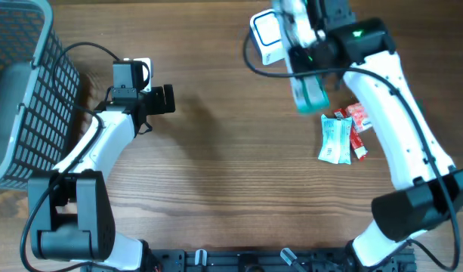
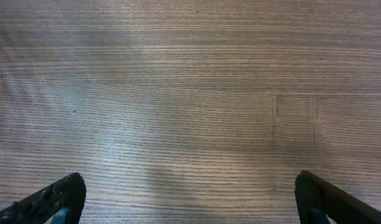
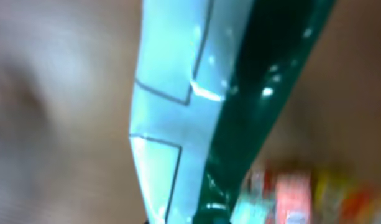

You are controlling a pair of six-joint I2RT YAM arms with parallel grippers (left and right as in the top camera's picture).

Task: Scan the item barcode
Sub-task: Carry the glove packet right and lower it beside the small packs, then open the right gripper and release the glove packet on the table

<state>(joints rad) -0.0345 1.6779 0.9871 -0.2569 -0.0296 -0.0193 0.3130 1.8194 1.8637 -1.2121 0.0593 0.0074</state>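
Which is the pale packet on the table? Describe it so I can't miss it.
Start at the table's right side, where the right gripper holds a teal pouch. Nearer the robot than that pouch, a few packets lie on the wood. The pale packet is the white-and-light-blue one on the left of the group, against the red packets at its right edge.

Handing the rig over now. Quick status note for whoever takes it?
Left gripper: open, empty, over bare table beside the basket.
Right gripper: shut on a teal-and-white pouch, held off the table at the far side.
Items: white-blue packet and red packets lie on the table by the right arm, no gripper on them.
Done: pouch in hand.
Left: present a packet's barcode and scan it.
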